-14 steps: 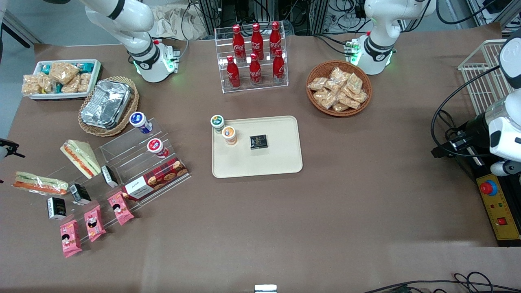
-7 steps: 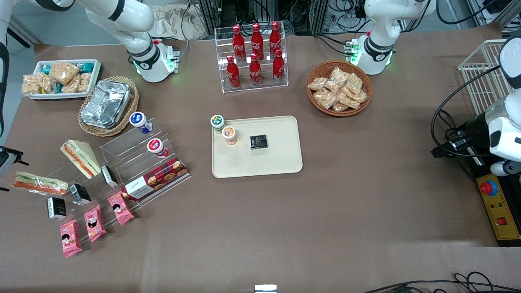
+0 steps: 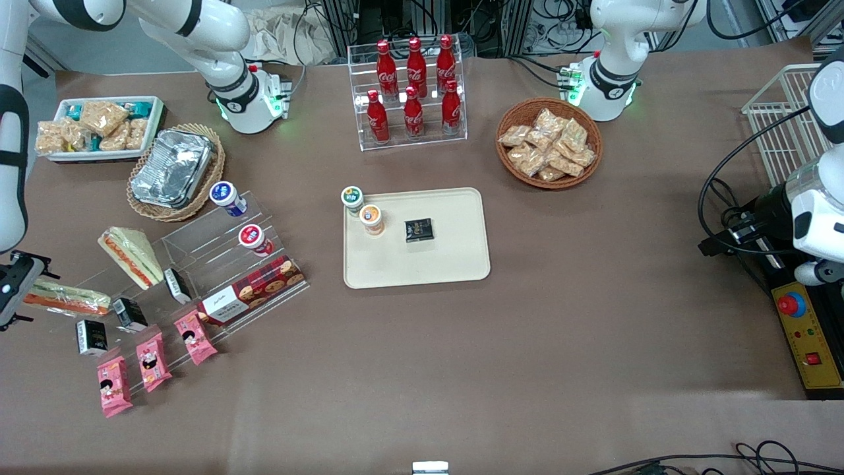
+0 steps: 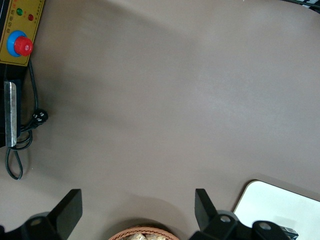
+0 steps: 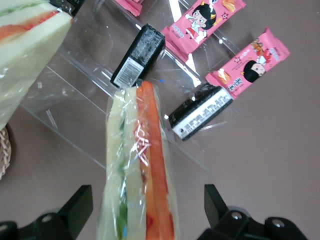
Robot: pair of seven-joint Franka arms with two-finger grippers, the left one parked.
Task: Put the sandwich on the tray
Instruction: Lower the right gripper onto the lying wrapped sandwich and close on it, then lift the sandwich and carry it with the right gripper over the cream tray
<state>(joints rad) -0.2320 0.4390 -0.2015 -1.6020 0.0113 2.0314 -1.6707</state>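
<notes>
At the left edge of the front view, the gripper (image 3: 12,290) hangs right over one end of the sandwich (image 3: 69,298), the long clear-wrapped wedge with its green lettuce and orange stripe. It lies partly on the clear acrylic stand toward the working arm's end, nearer the front camera than the second sandwich (image 3: 130,254), the triangular one propped on the same stand (image 3: 211,264).

Fingers wide open, nothing in them! The wrist view shows the sandwich (image 5: 137,170) running straight up the gap between the two fingertips (image 5: 75,205), with room to spare on each side. That looks like a good line-up: the jaws straddle the narrow width, bread face to bread face.

My read is that the pick is about to happen. Come straight down, stay centred, and close gently, because soft bread in slippery film will likely squash or slide. Watch the black packets (image 5: 139,55) and the edge of the stand just beside the wrapper; a finger could clip them.

The beige tray (image 3: 455,264) sits mid-frame, well apart, already holding two cups (image 3: 371,220) and a black packet (image 3: 419,229). The bare stretch nearer the camera looks the safest landing spot.
</notes>
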